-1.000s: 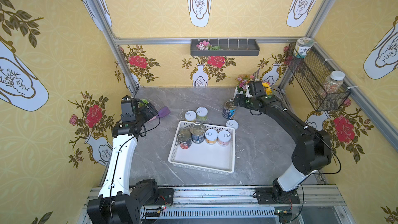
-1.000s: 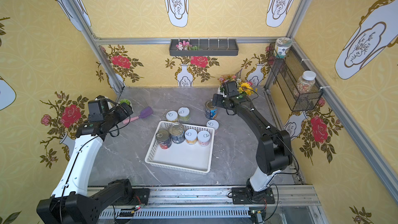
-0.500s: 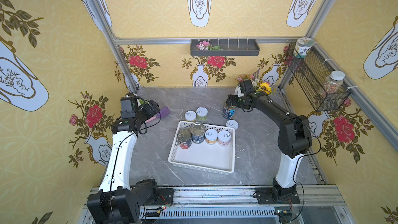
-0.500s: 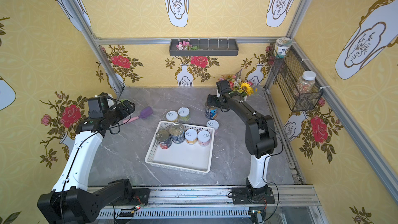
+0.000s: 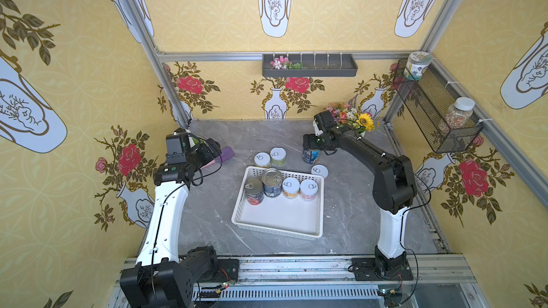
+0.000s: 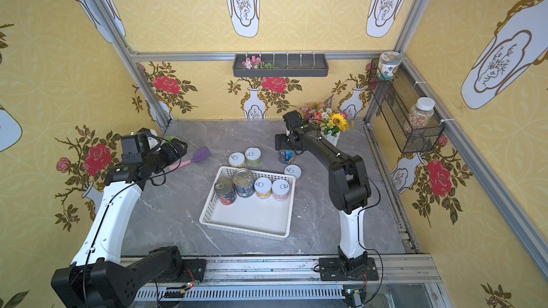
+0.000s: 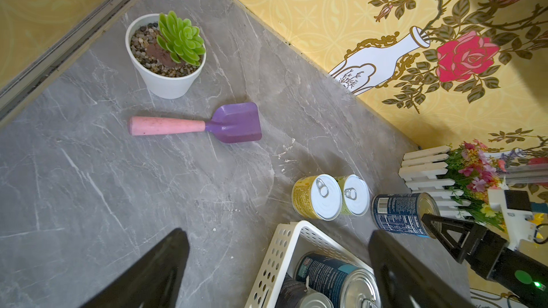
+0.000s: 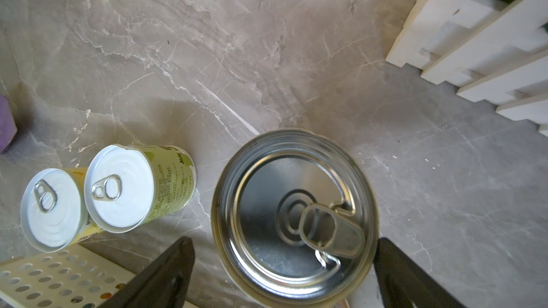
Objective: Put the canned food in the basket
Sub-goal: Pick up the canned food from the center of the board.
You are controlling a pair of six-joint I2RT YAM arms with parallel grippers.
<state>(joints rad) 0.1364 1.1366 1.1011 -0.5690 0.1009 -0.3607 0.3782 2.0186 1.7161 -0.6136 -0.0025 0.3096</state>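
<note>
Blue-labelled can point(image 5: 311, 156) stands just behind the basket point(image 5: 277, 228); my right pincer point(image 8: 283, 242), arm stretched forward, hangs released over its lid. My left pincer point(image 5: 212, 149) hovers released, well left of the basket.

Basket point(image 5: 278, 220) sits mid table point(image 5: 207, 202) w/ four cans point(image 5: 272, 182) in a row inside along its far wall, two short cans point(image 5: 262, 160) touching just behind its far-left corner, tall can point(image 5: 311, 157) further back-right, lone short can point(image 5: 319, 171) beside the far-right corner, trowel point(image 5: 221, 157) off left.
</note>
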